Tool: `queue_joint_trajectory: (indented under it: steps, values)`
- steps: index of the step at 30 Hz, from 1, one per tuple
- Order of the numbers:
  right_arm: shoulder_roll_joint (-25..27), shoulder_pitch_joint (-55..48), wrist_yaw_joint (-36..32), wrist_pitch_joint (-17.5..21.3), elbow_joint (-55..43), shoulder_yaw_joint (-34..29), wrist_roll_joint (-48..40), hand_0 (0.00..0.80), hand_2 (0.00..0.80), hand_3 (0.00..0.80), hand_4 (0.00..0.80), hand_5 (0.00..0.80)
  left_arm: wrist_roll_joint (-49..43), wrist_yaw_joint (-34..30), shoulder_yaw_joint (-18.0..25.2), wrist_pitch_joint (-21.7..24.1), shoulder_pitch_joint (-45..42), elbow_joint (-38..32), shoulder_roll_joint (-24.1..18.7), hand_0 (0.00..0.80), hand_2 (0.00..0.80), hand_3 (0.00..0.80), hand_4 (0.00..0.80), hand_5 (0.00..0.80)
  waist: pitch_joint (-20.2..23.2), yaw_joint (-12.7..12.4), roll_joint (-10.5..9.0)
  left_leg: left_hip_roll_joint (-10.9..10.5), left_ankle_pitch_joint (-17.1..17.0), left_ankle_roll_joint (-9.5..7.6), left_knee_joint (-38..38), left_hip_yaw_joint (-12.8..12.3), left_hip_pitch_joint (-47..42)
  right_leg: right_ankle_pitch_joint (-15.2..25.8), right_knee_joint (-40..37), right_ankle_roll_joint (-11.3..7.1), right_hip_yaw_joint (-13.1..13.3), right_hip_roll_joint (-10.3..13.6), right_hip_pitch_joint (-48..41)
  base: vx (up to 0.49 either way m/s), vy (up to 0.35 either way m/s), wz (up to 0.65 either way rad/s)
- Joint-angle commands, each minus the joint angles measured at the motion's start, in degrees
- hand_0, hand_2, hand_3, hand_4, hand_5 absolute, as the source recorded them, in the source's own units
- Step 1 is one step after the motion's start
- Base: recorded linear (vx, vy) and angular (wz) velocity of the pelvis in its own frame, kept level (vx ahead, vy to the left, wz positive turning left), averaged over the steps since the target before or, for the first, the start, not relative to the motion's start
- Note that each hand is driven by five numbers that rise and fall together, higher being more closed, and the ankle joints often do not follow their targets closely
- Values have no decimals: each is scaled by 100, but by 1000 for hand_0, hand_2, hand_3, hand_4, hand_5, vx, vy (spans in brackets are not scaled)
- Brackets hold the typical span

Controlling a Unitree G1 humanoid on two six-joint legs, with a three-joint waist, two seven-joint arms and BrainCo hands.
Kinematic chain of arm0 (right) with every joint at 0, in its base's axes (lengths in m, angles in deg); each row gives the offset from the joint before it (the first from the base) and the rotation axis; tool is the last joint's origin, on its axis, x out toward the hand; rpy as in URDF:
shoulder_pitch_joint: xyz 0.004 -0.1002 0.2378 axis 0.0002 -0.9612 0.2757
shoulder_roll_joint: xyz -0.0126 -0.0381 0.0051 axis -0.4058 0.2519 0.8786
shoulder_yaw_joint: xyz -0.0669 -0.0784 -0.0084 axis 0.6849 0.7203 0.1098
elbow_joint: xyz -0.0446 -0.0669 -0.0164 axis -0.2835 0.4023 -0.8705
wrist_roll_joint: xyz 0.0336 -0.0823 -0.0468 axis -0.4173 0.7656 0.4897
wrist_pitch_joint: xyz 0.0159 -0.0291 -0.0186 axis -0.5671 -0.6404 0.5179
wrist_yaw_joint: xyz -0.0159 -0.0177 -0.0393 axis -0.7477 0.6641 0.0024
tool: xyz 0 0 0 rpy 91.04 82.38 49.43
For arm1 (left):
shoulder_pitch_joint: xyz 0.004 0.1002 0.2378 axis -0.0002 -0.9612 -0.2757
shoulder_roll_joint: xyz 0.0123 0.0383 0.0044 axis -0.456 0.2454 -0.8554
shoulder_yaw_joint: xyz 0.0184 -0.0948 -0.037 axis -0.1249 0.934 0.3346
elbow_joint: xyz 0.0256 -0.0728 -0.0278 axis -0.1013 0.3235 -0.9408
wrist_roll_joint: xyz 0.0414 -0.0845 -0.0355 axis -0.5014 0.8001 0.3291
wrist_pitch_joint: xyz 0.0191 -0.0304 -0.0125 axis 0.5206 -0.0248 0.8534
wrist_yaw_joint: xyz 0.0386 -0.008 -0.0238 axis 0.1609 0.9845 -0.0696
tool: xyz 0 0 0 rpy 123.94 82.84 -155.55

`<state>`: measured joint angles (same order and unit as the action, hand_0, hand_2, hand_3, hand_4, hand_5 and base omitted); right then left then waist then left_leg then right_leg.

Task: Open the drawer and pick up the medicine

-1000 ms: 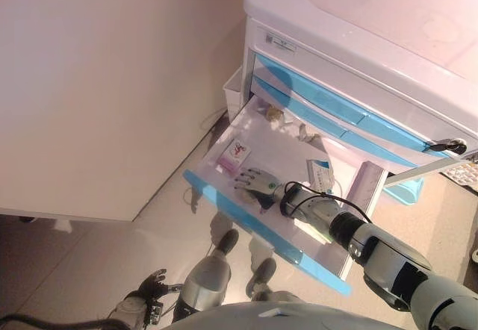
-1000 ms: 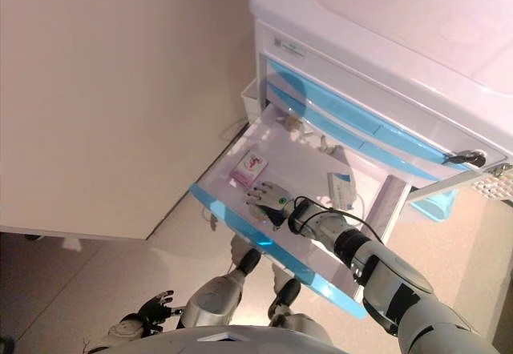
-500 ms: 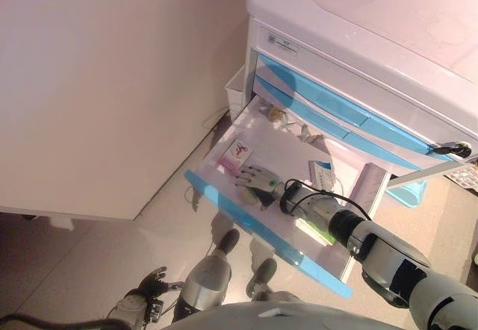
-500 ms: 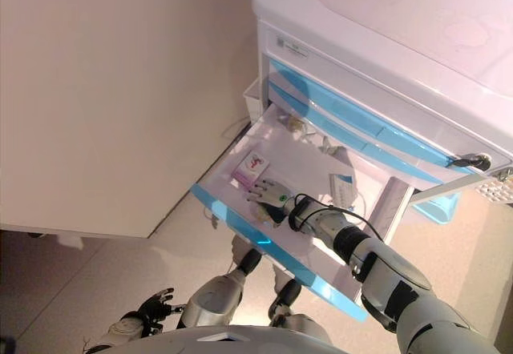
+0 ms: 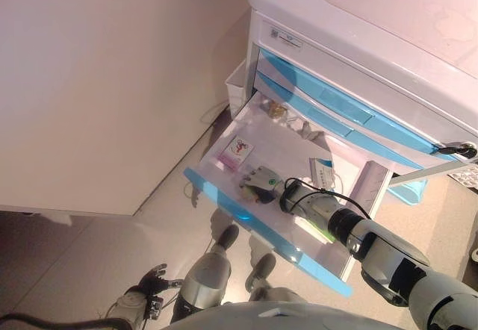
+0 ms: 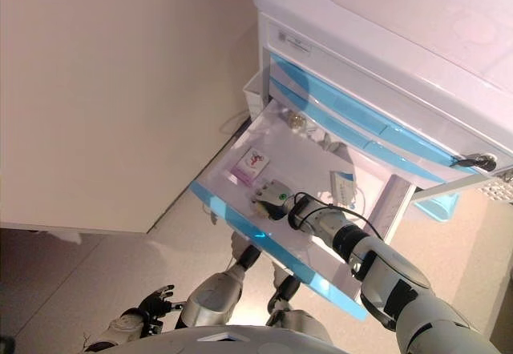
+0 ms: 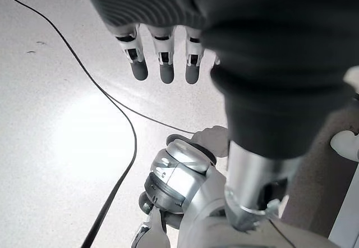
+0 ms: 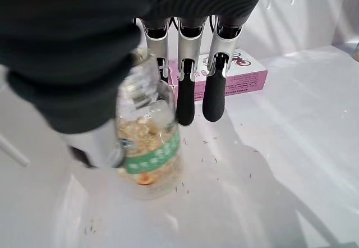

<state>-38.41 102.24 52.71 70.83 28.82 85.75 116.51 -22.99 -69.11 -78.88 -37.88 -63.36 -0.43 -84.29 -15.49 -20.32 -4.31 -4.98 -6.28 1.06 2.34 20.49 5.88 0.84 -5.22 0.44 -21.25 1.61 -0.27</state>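
The bottle [image 8: 147, 147] lies on the open drawer [image 5: 224, 194] floor under the right hand [image 5: 258, 181], whose half-curled fingers [image 8: 185, 99] are closing around it. Small, smooth, probably light and rollable, so grip across its labelled middle. The left hand [image 7: 162, 63] hangs slack over the floor.

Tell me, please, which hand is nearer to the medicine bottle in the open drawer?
The right hand hovers right over the medicine bottle inside the drawer; the left hand hangs low by the floor, outside it.
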Motion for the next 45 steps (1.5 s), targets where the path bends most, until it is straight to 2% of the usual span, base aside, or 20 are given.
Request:
queue_joint_trajectory:
  steps: [1,3,10,19,24,32,36,40,42,45]
  values:
    - [-128,239,156,36,-202,46,24,627,627,627,627,627,133,-34,-173,130,-3,195,-107,0,0,0,0,0,7,-53,-28,-311,241,-249,204,-104,-60,-301,593,-254,137,30,-51,0,0,0]
    - [-121,237,189,42,-186,48,25,693,693,693,693,693,144,-45,-175,124,9,195,-120,0,0,0,0,0,4,-52,-32,-306,245,-248,202,-109,-58,-299,596,-260,134,34,-47,0,0,0]
    - [-100,272,218,45,-207,28,32,649,649,649,649,649,168,-25,-160,111,18,201,-127,0,0,0,0,0,4,-46,-56,-303,250,-247,209,-114,-52,-293,590,-269,141,32,-36,0,0,0]
    - [-20,312,282,-50,-414,-31,-134,734,734,734,734,734,-3,-19,-91,82,-5,222,-143,0,0,0,0,0,70,-4,-134,-285,281,-262,213,-191,-84,-258,548,-297,195,23,-59,-1,-2,0]
    - [164,289,193,-31,-934,-68,-267,797,797,797,797,797,-101,19,0,94,-68,232,-120,0,0,0,0,0,188,112,-221,-256,352,-272,204,-304,-174,-237,535,-314,332,4,-87,7,-11,-11]
    - [762,213,-230,115,-2240,-146,-671,800,800,800,800,800,-204,63,139,-7,-85,209,-102,0,0,0,0,0,418,383,-340,-185,463,-281,212,-564,-378,-186,490,-336,623,-54,-161,15,-9,-21]
    - [1155,147,-490,191,-2973,-263,-916,800,800,800,800,800,-240,90,214,-73,-124,203,-86,0,0,0,0,0,527,548,-370,-156,525,-294,217,-724,-485,-163,470,-341,794,-91,-186,4,-6,-32]
    - [1539,126,-1052,172,-3801,-513,-1528,800,800,800,800,800,-292,109,251,-170,-131,222,-54,0,0,0,0,0,628,708,-376,-121,574,-308,228,-888,-582,-148,458,-345,962,-131,-209,-2,-1,-25]
    - [1762,95,-1482,138,-4238,-715,-2013,800,800,800,800,800,-333,99,295,-191,-150,242,-47,0,0,0,0,0,675,793,-376,-102,598,-313,229,-967,-628,-145,459,-341,1048,-149,-216,-6,1,-30]
    - [2175,74,-2516,-23,-5103,-1141,-2982,800,800,800,800,800,-327,98,382,-238,-197,263,-11,0,0,0,0,0,743,963,-363,-80,623,-322,239,-1116,-702,-138,452,-340,1197,-176,-234,-5,18,-21]
